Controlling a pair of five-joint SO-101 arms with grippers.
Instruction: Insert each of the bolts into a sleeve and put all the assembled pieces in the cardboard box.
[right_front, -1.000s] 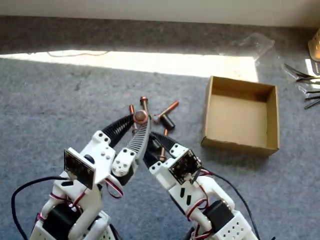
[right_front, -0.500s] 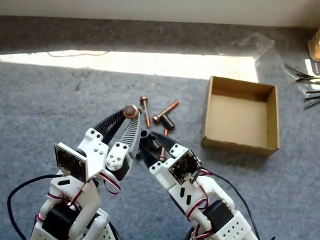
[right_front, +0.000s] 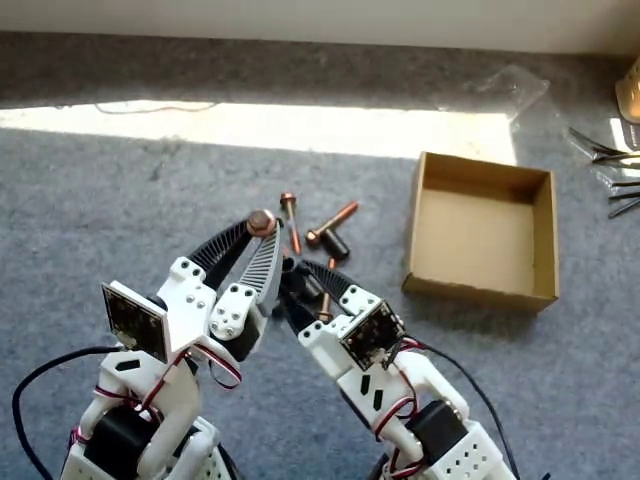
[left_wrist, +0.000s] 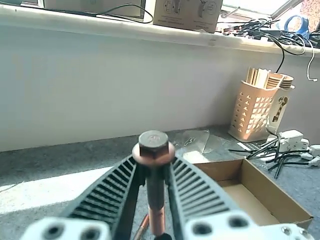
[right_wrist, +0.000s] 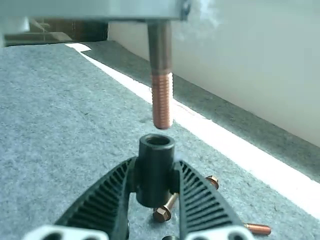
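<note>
My left gripper is shut on a copper bolt, head up, shank pointing down. My right gripper is shut on a black sleeve held upright, its hole facing up. In the right wrist view the bolt's threaded tip hangs just above the sleeve's mouth, not inside it. Loose bolts and a second black sleeve lie on the carpet beyond the grippers. The cardboard box sits open and empty to the right.
Grey carpet covers the floor, with a sunlit strip along the far side. Metal tools lie at the far right edge. A clear plastic bag lies behind the box. A white wall bounds the back.
The left gripper with its bolt has shifted left and slightly up since one second ago, then held nearly still. The right gripper has barely moved.
</note>
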